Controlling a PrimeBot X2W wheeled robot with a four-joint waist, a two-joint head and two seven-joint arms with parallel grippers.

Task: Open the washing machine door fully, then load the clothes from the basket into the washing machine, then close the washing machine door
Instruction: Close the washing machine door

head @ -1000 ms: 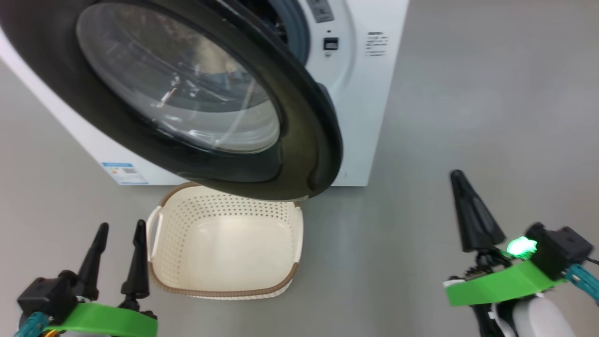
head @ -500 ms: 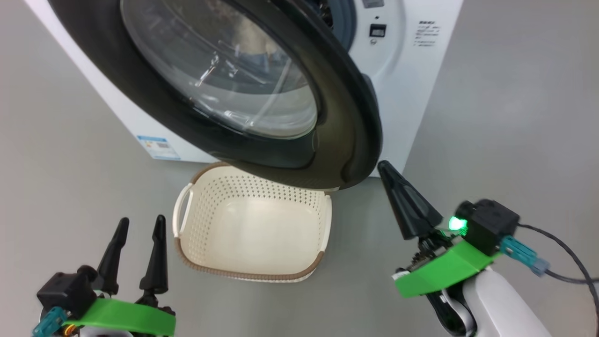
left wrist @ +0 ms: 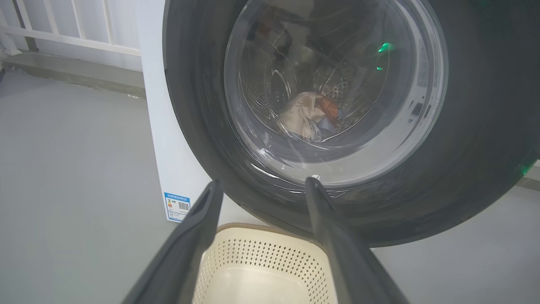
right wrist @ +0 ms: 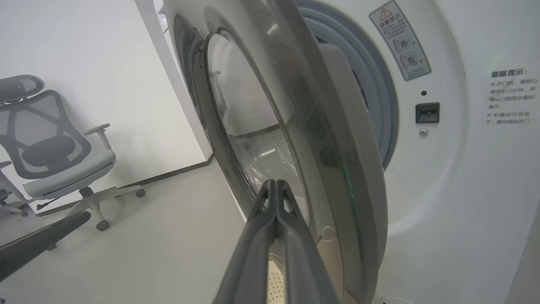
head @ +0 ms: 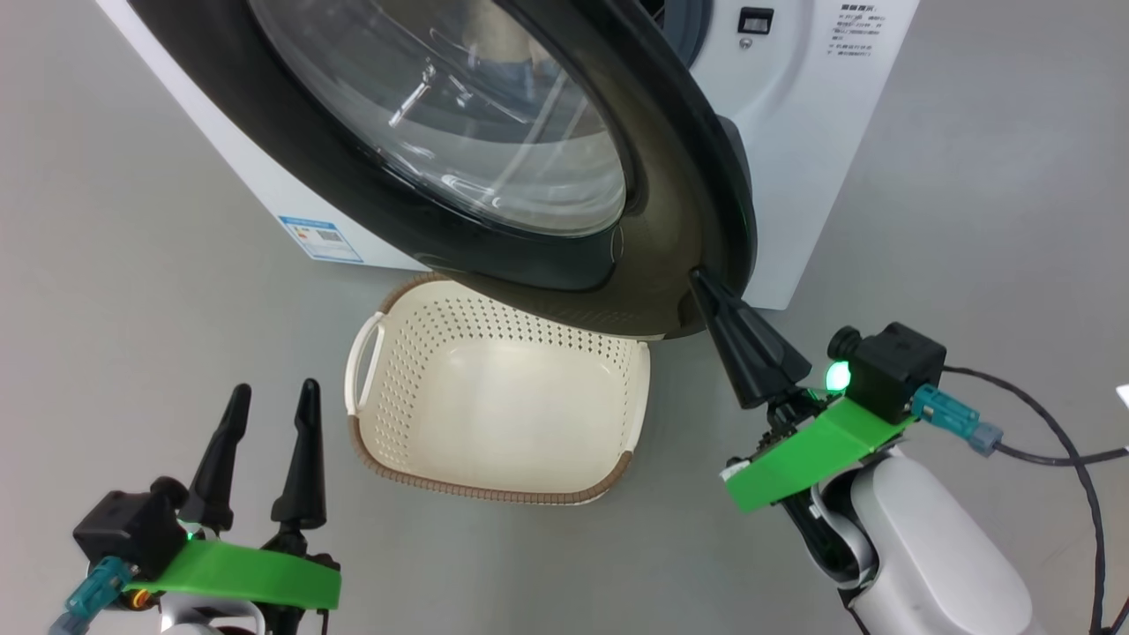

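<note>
— Where do we see the door?
— The washing machine door (head: 459, 132), a glossy black rim around bulging clear glass, stands ajar across the upper middle of our head view. Through the glass, our left wrist view shows the clothes (left wrist: 310, 116) crumpled inside the white washing machine (left wrist: 168, 139).
— And our pincers?
— Our right gripper (head: 697, 278), fingers pressed together and empty, points at the rim's lower right edge; we cannot tell whether it touches. Our left gripper (head: 275, 388), lower left, is spread and empty, just beside the perforated cream basket (head: 494, 492).
</note>
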